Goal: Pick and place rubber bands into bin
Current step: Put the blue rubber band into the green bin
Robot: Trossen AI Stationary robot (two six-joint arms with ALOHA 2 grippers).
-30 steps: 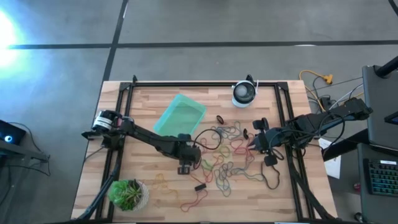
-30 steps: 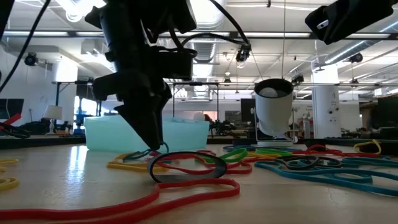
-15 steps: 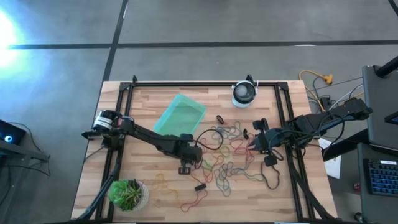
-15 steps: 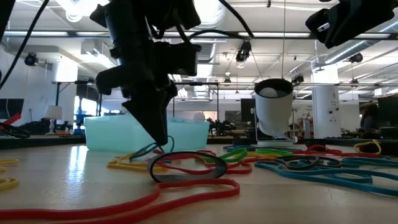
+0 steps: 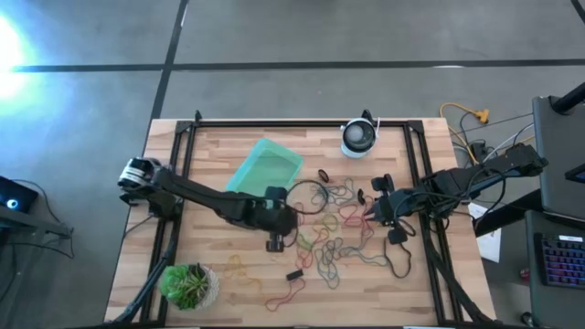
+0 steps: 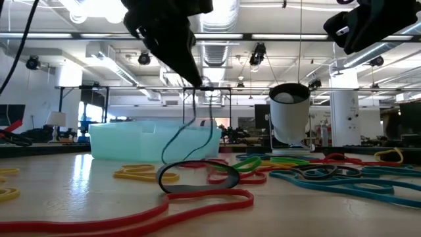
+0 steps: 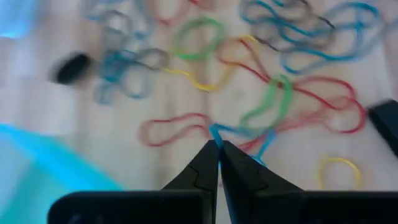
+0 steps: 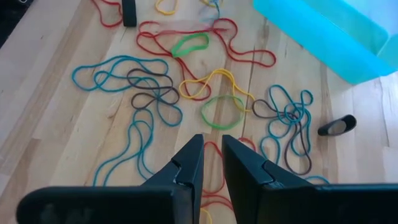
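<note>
Lifted left claw pinches thin floppy band

A wooden plank table framed in black rails is seen from above. Near its middle, toward the far edge, the teal bin is set at an angle. Rubber bands in red, green, yellow, blue and grey are scattered over the centre and near side. A white-and-black round device is stood at the far edge, and a potted green plant at the near left corner.
</note>
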